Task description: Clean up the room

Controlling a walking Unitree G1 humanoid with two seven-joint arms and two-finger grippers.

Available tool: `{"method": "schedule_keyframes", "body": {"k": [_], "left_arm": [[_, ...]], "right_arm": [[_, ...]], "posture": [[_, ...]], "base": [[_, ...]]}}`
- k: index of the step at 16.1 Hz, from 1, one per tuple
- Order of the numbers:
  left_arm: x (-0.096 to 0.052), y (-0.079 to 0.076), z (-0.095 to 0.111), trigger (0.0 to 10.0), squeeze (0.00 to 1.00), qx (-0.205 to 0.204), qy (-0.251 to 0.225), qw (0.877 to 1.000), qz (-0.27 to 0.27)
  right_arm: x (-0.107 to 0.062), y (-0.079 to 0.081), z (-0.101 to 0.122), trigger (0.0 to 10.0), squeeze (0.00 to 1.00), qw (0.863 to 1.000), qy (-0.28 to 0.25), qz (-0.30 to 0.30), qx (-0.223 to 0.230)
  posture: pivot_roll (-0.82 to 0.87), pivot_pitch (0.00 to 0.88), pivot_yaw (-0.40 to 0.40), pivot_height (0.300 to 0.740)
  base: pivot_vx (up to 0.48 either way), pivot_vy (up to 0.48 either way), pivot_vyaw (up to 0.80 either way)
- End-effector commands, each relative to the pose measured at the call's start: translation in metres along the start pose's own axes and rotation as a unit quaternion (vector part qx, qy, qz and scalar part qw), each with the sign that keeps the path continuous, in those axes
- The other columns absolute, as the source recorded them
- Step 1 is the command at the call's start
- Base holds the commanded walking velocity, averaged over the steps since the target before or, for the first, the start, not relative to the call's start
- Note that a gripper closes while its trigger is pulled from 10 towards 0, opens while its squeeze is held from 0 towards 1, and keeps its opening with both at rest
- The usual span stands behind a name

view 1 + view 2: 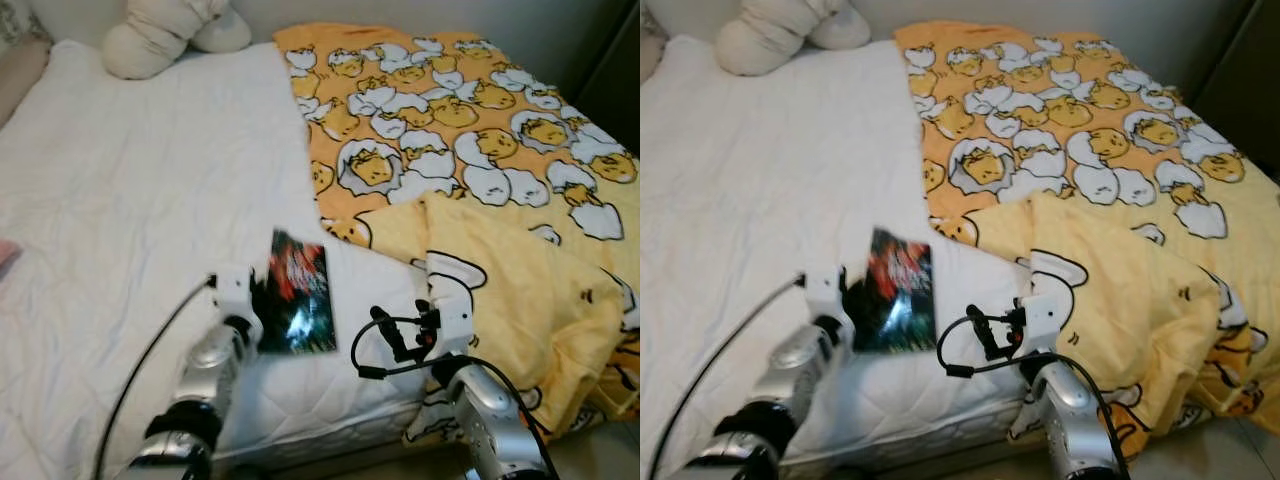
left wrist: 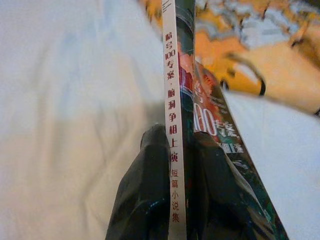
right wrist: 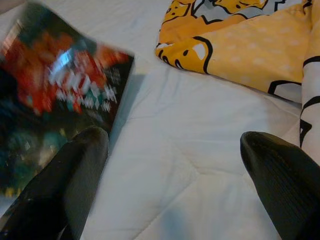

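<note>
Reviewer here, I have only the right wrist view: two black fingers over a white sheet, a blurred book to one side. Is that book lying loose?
Observer: No. The left gripper is shut on the book, holding it above the bed.
Reviewer: How is it gripped?
Observer: The left wrist view shows one black finger on each side, with the white spine facing the camera.
Reviewer: And my gripper?
Observer: The right gripper is open, near the folded edge of the yellow blanket.
Reviewer: Anything else on the bed?
Observer: A cream pillow at the far end.
</note>
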State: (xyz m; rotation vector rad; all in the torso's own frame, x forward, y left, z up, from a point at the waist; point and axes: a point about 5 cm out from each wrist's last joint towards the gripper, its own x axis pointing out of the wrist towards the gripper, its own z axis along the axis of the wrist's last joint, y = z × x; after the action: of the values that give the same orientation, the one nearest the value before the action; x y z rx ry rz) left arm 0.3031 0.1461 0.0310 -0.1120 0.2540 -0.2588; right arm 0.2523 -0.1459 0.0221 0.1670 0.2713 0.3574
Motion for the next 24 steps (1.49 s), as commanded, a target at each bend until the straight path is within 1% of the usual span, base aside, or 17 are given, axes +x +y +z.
{"method": "schedule_keyframes", "body": {"k": [1, 2, 3, 4, 5, 6, 8, 10, 11, 12, 14, 15, 17, 22, 24], "left_arm": [[-0.001, 0.0, 0.012, 0.0, 0.0, 0.033, -0.026, 0.999, -0.015], [-0.002, 0.003, 0.011, 0.2, 0.0, 0.065, -0.017, 0.998, -0.003], [-0.003, 0.002, 0.007, 10.0, 0.0, 0.081, -0.006, 0.997, -0.002], [-0.003, 0.002, 0.002, 10.0, 0.0, 0.103, 0.008, 0.995, 0.007], [-0.003, 0.002, 0.002, 10.0, 0.0, 0.13, 0.007, 0.991, 0.024], [-0.004, 0.002, 0.004, 10.0, 0.0, 0.14, 0.002, 0.99, 0.026], [-0.005, 0.003, 0.006, 10.0, 0.0, 0.14, -0.003, 0.99, 0.033], [-0.008, 0.011, 0.021, 10.0, 0.0, 0.117, -0.052, 0.989, 0.077], [-0.01, 0.012, 0.039, 10.0, 0.0, 0.096, -0.102, 0.984, 0.109], [-0.011, 0.01, 0.044, 10.0, 0.0, 0.09, -0.114, 0.982, 0.124], [-0.01, 0.005, 0.049, 10.0, 0.0, 0.086, -0.123, 0.98, 0.128], [-0.009, -0.002, 0.053, 10.0, 0.0, 0.084, -0.133, 0.979, 0.128], [-0.008, -0.009, 0.055, 10.0, 0.0, 0.083, -0.134, 0.98, 0.12], [-0.005, -0.007, 0.059, 10.0, 0.0, 0.096, -0.128, 0.983, 0.096], [0.001, -0.005, 0.057, 10.0, 0.0, 0.098, -0.107, 0.986, 0.084]], "right_arm": [[0.003, -0.001, 0.007, 10.0, 0.0, 1.0, -0.016, -0.004, -0.001], [0.004, -0.001, 0.006, 10.0, 0.0, 1.0, -0.016, -0.003, -0.001], [0.004, -0.002, 0.005, 10.0, 0.0, 1.0, -0.014, -0.002, -0.001], [0.004, -0.002, 0.004, 10.0, 0.0, 1.0, -0.011, -0.002, -0.003], [0.003, -0.003, 0.003, 10.0, 0.0, 1.0, -0.009, -0.003, -0.005], [0.002, -0.004, 0.003, 10.0, 0.0, 1.0, -0.009, -0.006, -0.008], [0.002, -0.005, 0.005, 10.0, 0.0, 1.0, -0.013, -0.01, -0.011], [0.002, -0.008, 0.022, 10.0, 0.0, 0.998, -0.056, -0.033, -0.023], [0.002, -0.011, 0.036, 10.0, 0.0, 0.994, -0.087, -0.056, -0.024], [0.002, -0.011, 0.038, 10.0, 0.0, 0.994, -0.089, -0.053, -0.024], [0.004, -0.009, 0.039, 10.0, 0.0, 0.995, -0.089, -0.042, -0.03], [0.007, -0.006, 0.039, 10.0, 0.0, 0.995, -0.083, -0.032, -0.035], [0.01, -0.006, 0.04, 10.0, 0.0, 0.996, -0.08, -0.031, -0.035], [0.013, -0.003, 0.038, 10.0, 0.0, 0.996, -0.076, -0.025, -0.036], [0.013, -0.004, 0.036, 10.0, 0.0, 0.996, -0.073, -0.031, -0.032]], "posture": [[0.07, 0.0, 0.0, 0.74], [0.08, 0.0, -0.001, 0.74], [0.08, 0.0, -0.002, 0.74], [0.07, 0.0, -0.004, 0.74], [0.07, 0.0, -0.004, 0.74], [0.07, 0.0, -0.005, 0.74], [0.07, 0.0, -0.005, 0.74], [0.06, 0.0, -0.005, 0.74], [0.07, 0.0, -0.01, 0.74], [0.07, 0.0, -0.016, 0.74], [0.07, 0.0, -0.018, 0.74], [0.07, 0.0, -0.029, 0.74], [0.08, 0.0, -0.04, 0.74], [0.1, 0.0, -0.043, 0.74], [0.09, 0.0, -0.043, 0.74]], "base": [[0.0, 0.0, 0.0], [0.0, 0.0, 0.0], [0.0, 0.0, 0.0], [0.0, 0.0, 0.0], [0.0, 0.0, 0.0], [0.0, 0.0, 0.0], [0.0, 0.0, 0.0], [0.0, 0.0, 0.0], [0.0, 0.0, 0.0], [0.0, 0.334, 0.0], [0.0, 0.471, 0.36], [0.0, 0.465, 0.66], [0.0, 0.465, 0.64], [0.0, 0.469, 0.63], [0.0, 0.474, 0.32]]}}
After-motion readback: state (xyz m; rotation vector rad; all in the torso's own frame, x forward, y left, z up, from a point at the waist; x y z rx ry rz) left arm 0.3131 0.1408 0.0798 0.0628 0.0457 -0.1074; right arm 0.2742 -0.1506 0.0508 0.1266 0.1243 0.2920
